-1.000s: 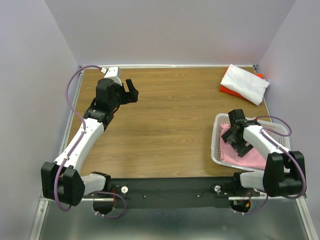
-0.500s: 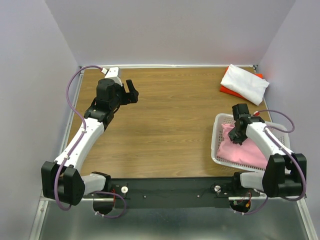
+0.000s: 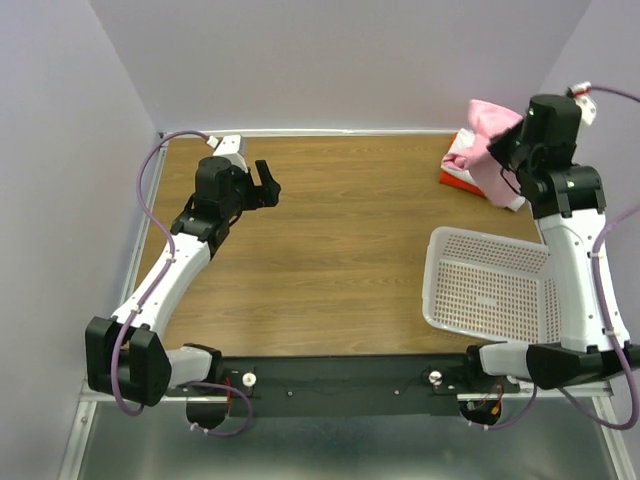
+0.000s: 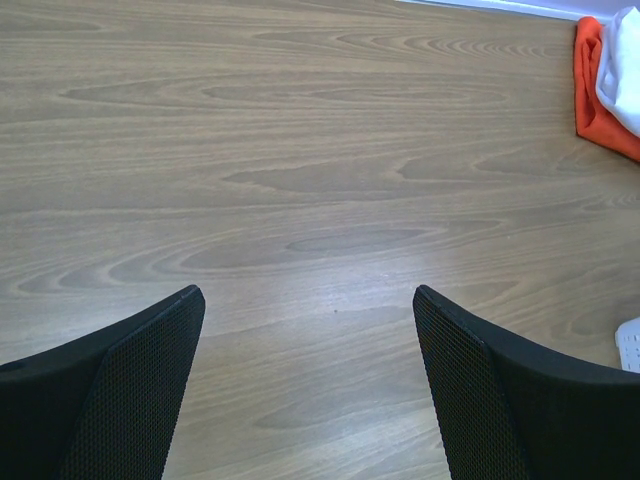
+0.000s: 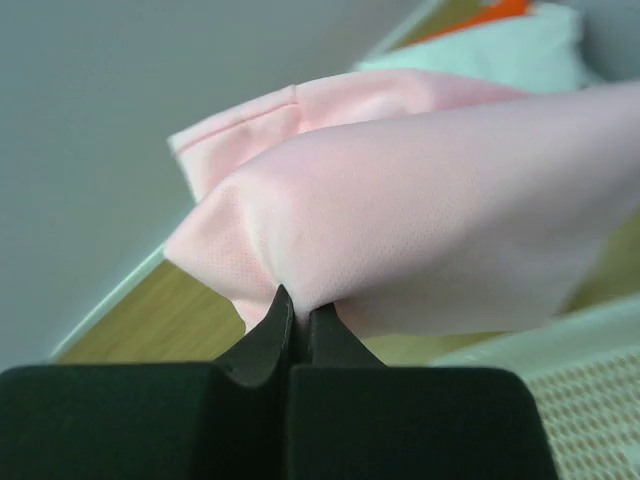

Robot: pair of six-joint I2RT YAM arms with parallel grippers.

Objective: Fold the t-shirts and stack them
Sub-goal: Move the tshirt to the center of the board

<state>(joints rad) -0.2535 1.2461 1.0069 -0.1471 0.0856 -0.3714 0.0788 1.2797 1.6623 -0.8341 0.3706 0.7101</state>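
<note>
My right gripper (image 3: 506,150) is raised over the table's far right corner, shut on a fold of the light pink t-shirt (image 3: 481,143), which hangs bunched from it. In the right wrist view the jaws (image 5: 300,305) pinch the pink t-shirt (image 5: 420,220) tight. Below it lie the white t-shirt (image 5: 500,50) and the orange-red t-shirt (image 3: 453,180), mostly hidden from above. My left gripper (image 3: 268,185) hovers open over the far left of the table, with only bare wood between its fingers (image 4: 310,295). The orange-red t-shirt (image 4: 600,90) shows at that view's far right.
The white perforated basket (image 3: 490,285) stands empty at the near right, beside the right arm's base. Grey walls close in the table at the back and both sides. The right arm reaches up along the right wall.
My right gripper shut on the pink t-shirt in the basket, lifted it out and carried it up and back over the far right corner. The left arm barely moved.
</note>
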